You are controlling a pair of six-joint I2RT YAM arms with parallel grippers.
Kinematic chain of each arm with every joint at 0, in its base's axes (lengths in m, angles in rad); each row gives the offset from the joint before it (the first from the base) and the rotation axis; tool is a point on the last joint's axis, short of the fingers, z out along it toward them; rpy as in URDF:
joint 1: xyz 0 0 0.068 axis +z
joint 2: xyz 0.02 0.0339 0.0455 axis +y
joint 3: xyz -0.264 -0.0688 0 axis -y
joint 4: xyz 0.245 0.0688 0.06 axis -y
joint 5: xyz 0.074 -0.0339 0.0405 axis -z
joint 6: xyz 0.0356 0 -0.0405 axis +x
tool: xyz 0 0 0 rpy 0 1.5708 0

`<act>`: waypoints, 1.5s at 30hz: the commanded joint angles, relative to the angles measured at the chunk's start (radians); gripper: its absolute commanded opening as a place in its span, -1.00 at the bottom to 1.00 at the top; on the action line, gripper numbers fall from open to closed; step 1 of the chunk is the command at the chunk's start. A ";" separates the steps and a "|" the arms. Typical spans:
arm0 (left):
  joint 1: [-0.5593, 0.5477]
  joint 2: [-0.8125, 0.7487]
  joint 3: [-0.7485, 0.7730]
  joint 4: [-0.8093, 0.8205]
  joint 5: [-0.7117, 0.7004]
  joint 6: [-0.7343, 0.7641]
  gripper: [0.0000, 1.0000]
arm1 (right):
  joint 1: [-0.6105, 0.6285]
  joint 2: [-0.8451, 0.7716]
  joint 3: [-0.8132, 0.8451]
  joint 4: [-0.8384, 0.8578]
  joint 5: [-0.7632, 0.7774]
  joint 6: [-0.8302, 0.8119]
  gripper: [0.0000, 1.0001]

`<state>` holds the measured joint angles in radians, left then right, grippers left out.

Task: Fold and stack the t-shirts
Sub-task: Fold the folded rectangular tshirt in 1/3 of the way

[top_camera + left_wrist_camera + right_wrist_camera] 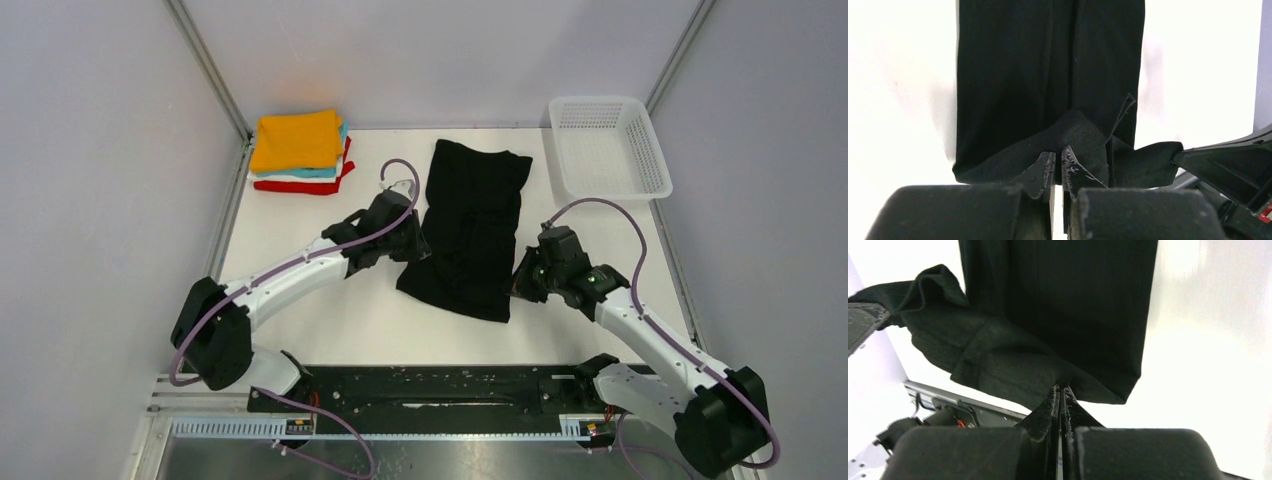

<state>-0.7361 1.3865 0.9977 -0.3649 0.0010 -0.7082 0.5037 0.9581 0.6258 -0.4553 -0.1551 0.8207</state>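
The black t-shirt [470,225] lies in a long narrow strip on the white table [330,320], its near end lifted. My left gripper [418,248] is shut on the shirt's near left edge; the left wrist view shows the cloth [1048,75] pinched at the fingertips [1060,152]. My right gripper [520,283] is shut on the near right corner; the right wrist view shows the hem [1013,360] bunched above the tips [1060,389]. A folded stack with the orange shirt [297,138] on top of teal, white and red ones [310,185] sits at the back left.
A white plastic mesh basket [608,146] stands at the back right corner. Metal frame posts rise at both back corners. A black rail with the arm bases [440,385] runs along the near edge.
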 commanded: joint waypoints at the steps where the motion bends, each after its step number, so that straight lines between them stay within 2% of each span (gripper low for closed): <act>1: 0.055 0.113 0.136 0.066 0.036 0.080 -1.00 | -0.096 0.087 0.074 0.114 -0.082 -0.070 -1.00; 15: 0.185 0.502 0.506 -0.040 0.125 0.157 -1.00 | -0.319 0.486 0.248 0.259 -0.260 -0.082 -1.00; 17: 0.195 0.547 0.552 -0.052 0.125 0.162 -1.00 | -0.338 0.540 0.271 0.285 -0.273 -0.082 -0.95; 19: 0.206 0.589 0.583 -0.051 0.115 0.163 -0.85 | -0.362 0.599 0.298 0.318 -0.298 -0.081 -0.93; 21: 0.218 0.629 0.626 -0.055 0.097 0.161 -0.62 | -0.389 0.658 0.337 0.339 -0.307 -0.073 -0.89; 22: 0.226 0.649 0.661 -0.073 0.100 0.160 -0.48 | -0.399 0.683 0.358 0.340 -0.301 -0.069 -0.73; 24: 0.245 0.682 0.737 -0.114 0.139 0.161 0.03 | -0.411 0.712 0.405 0.325 -0.293 -0.078 -0.33; 27: 0.256 0.649 0.770 -0.121 0.171 0.172 0.47 | -0.412 0.689 0.466 0.243 -0.251 -0.130 0.12; 28: 0.256 0.616 0.756 -0.114 0.172 0.178 0.84 | -0.412 0.664 0.460 0.230 -0.209 -0.141 0.31; 29: 0.256 0.575 0.723 -0.099 0.171 0.179 0.96 | -0.412 0.618 0.448 0.217 -0.176 -0.154 0.55; 30: 0.256 0.534 0.676 -0.079 0.167 0.180 0.98 | -0.411 0.578 0.424 0.209 -0.147 -0.165 0.91; 31: 0.257 0.486 0.625 -0.056 0.162 0.177 0.98 | -0.410 0.538 0.395 0.208 -0.127 -0.174 0.98; 37: 0.256 0.249 0.256 0.022 0.173 0.130 0.98 | -0.383 0.341 0.174 0.183 -0.123 -0.211 0.99; 42: 0.255 0.157 0.039 0.045 0.185 0.073 0.98 | -0.269 0.226 -0.006 0.170 -0.113 -0.191 0.99; 45: 0.254 0.151 -0.032 0.067 0.174 0.041 0.91 | -0.232 0.211 -0.063 0.184 -0.065 -0.155 0.99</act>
<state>-0.4805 1.5593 1.0420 -0.3557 0.1616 -0.6109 0.2287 1.2018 0.6209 -0.2630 -0.2825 0.6395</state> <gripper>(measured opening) 0.978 0.993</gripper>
